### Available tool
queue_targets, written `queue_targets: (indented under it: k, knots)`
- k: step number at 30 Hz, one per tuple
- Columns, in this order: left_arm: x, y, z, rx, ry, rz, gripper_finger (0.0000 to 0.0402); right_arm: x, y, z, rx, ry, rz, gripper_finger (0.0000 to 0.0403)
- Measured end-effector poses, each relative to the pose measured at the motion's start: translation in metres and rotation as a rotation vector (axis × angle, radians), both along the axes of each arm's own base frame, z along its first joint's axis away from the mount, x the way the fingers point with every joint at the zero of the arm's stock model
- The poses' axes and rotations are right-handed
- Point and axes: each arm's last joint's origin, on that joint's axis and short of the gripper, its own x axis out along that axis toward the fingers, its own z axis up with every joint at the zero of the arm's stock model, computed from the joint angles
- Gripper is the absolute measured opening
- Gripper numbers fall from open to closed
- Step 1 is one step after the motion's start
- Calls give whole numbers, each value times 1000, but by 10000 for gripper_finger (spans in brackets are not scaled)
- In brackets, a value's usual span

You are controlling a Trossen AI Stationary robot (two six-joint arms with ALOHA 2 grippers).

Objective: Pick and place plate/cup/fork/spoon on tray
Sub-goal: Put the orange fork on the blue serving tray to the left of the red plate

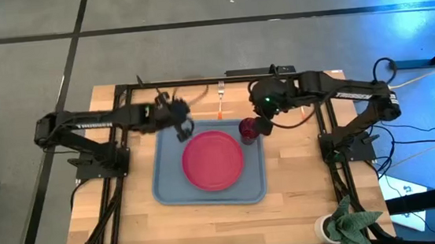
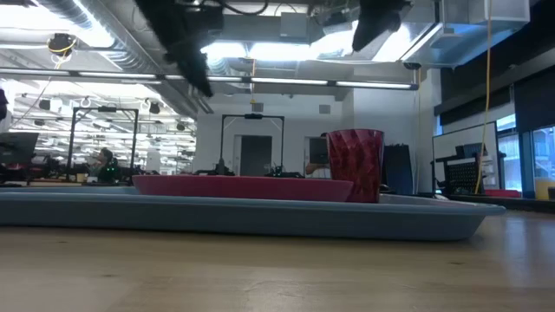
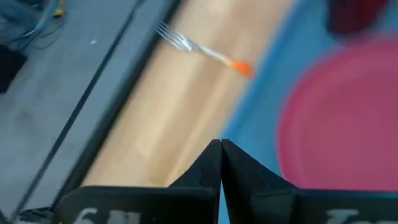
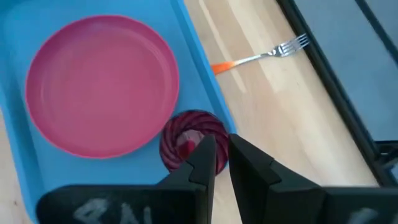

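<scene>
A round pink-red plate [image 1: 213, 160] and small ribbed dark red cup [image 1: 248, 128] sit on the blue-grey rectangular tray [image 1: 167, 182], the right gripper [image 4: 221, 158] slightly parted above the cup, the left gripper [image 3: 221, 163] pressed together, the orange-handled fork [image 1: 221, 98] waiting on the wooden table [image 1: 289, 218] beyond the tray, probably next.

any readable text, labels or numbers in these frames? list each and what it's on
None can be read.
Left gripper: pale marks on its body at the edge of the left wrist view, cut off and blurred.
Right gripper: pale marks on its body in the right wrist view, too blurred to read.
Right arm link: a faint pale mark in the high view, too small.
Plate, cup, fork, tray: no markings visible.
</scene>
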Motion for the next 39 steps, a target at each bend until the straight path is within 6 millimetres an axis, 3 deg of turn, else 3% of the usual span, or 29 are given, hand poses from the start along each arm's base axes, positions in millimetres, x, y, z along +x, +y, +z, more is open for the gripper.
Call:
queue_targets:
  k: [6,14,21,25,39]
  knots:
    - [16,52,35,-1,-158,62,0,-5,10,4,-31,32,17,49]
    - [42,110,49,-122,-210,85,31,-7,12,4,-31,50,22,49]
    - [72,151,20,-337,-166,102,62,-7,12,4,-32,50,21,49]
    - [85,169,-7,-422,-138,157,67,-7,12,4,-32,50,21,49]
    - [117,196,-81,-525,-136,278,66,-7,12,3,-21,50,3,49]
